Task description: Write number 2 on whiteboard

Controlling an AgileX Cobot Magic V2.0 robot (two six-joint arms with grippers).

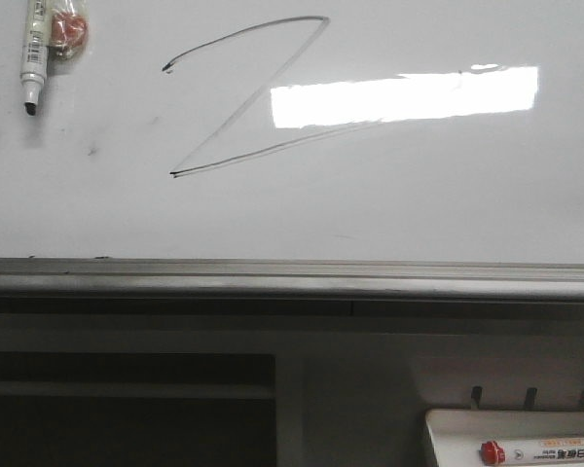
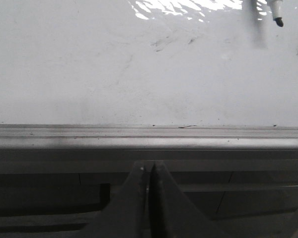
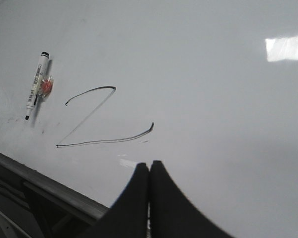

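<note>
Two pincers, both pressed fully closed with nothing between the fingers: the left pincer (image 2: 148, 171) sits below the grey rail (image 1: 292, 277), the right pincer (image 3: 149, 171) hangs just off the whiteboard (image 1: 448, 204). Past them, the number 2 (image 1: 243, 102) looks finished, mid-left on the board. Further up-left, an uncapped marker (image 1: 34, 49) hangs against the board. So I'd say the step now is just backing off clean: pull straight away from the surface, don't drag across fresh ink or clip that marker.

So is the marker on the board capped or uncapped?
Uncapped: the marker shows its bare black tip, resting on the board beside the 2.
</note>
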